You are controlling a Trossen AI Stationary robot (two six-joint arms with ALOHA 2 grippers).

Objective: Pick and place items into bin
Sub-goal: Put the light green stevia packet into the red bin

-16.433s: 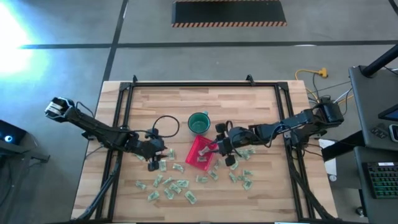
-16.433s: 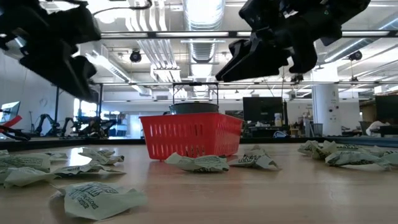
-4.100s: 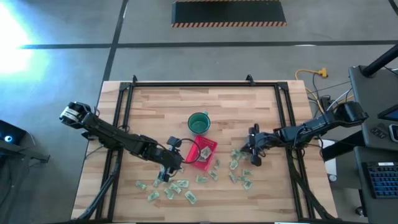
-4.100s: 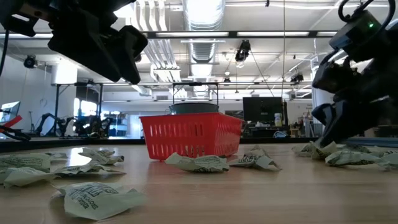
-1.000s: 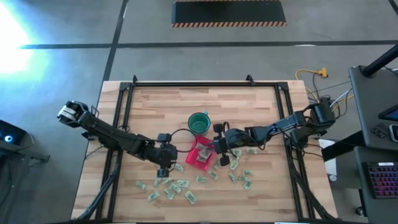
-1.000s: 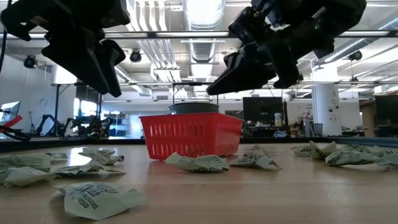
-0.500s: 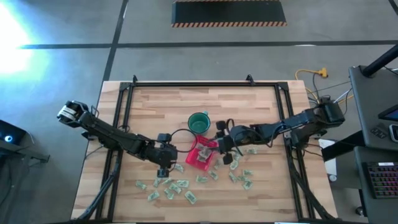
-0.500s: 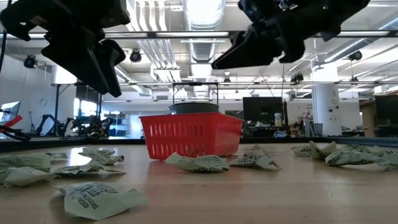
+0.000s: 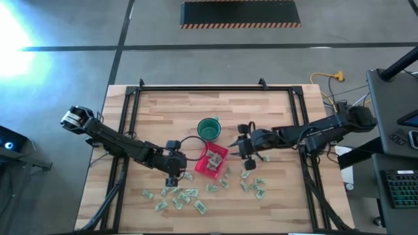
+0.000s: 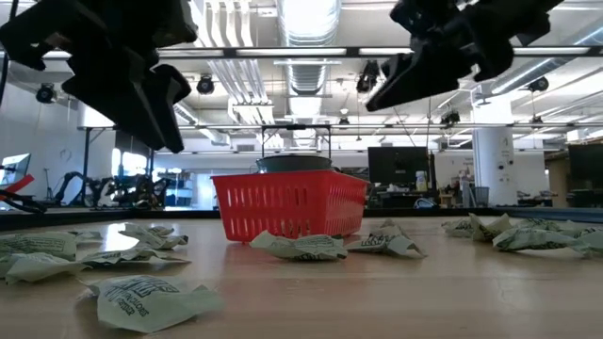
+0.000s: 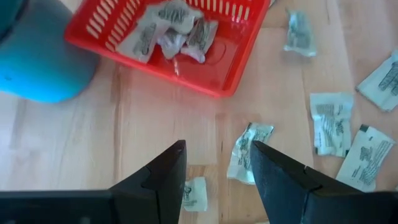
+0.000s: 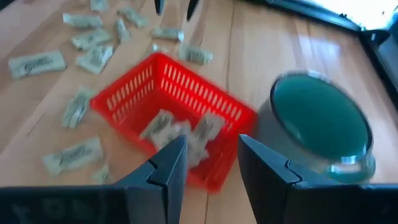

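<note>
Now, both arms hang above the table (image 9: 157, 108), neither carrying anything; left gripper (image 9: 172, 171) sits just off the bin's (image 9: 212, 160) left side, fingers spread and empty, as its own wrist view shows with only packets lying on the table between the two dark fingers (image 11: 163, 177); right gripper (image 9: 247, 151) is on the bin's right side, between bin and the right-hand scatter, fingers likewise parted with nothing between them (image 12: 165, 168).

Bin: red, low-walled, just in front of the green cup (image 9: 208, 128); several items already lie inside it (image 11: 168, 31), bunched toward one wall.

Loose items (image 9: 189, 194) remain in two groups; a larger spread in front of the left gripper toward the near table edge, a smaller cluster (image 9: 253, 185) in front of and beside the right gripper.

Relation that matters: for the left arm, one item (image 11: 247, 149) lies just beyond and slightly outside its fingertip, long axis running roughly along the direction the fingers point, so the jaws would straddle its narrow width with little wrist turn; a second, smaller piece (image 11: 196, 193) sits almost between the fingers, partly hidden by them.

Judgement: left arm is the nearer to a ready pick; right arm looks at the bin, not at its items, so it needs to turn away first.
</note>
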